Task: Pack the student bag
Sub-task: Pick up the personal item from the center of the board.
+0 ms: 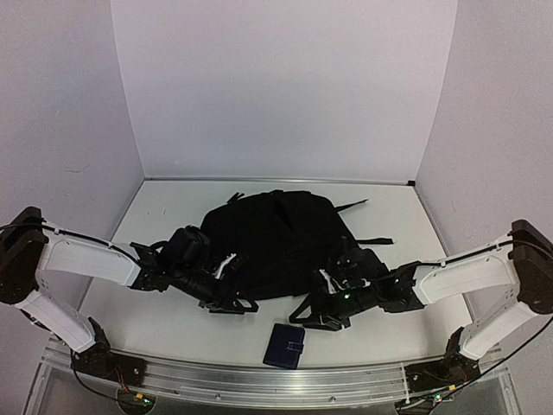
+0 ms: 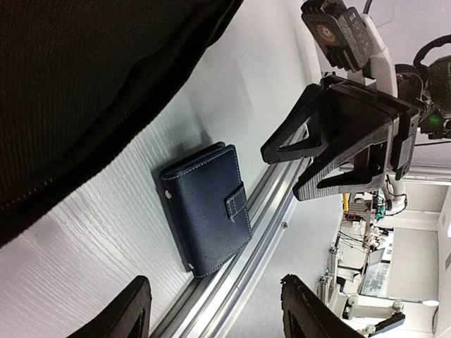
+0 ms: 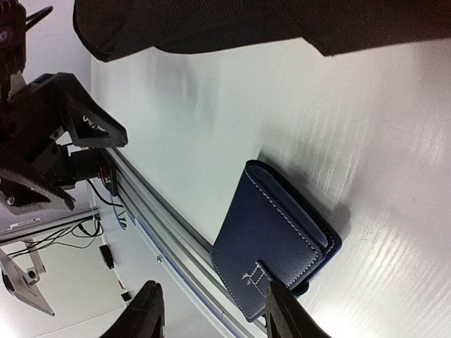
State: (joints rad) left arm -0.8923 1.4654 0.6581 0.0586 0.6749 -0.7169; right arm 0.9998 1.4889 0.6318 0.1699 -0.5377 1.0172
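Observation:
The large black backpack (image 1: 276, 238) lies flat in the middle of the table; its fabric fills the top left of the left wrist view (image 2: 84, 84) and the top of the right wrist view (image 3: 268, 21). A navy blue wallet (image 1: 285, 346) with a strap clasp lies near the front edge, also in the left wrist view (image 2: 206, 208) and the right wrist view (image 3: 278, 239). My left gripper (image 1: 232, 304) is open and empty at the bag's front left. My right gripper (image 1: 321, 316) is open and empty at the bag's front right, just above the wallet.
An aluminium rail (image 1: 259, 376) runs along the table's front edge, right in front of the wallet. White walls enclose the table on three sides. Bag straps (image 1: 363, 206) stick out at the back right.

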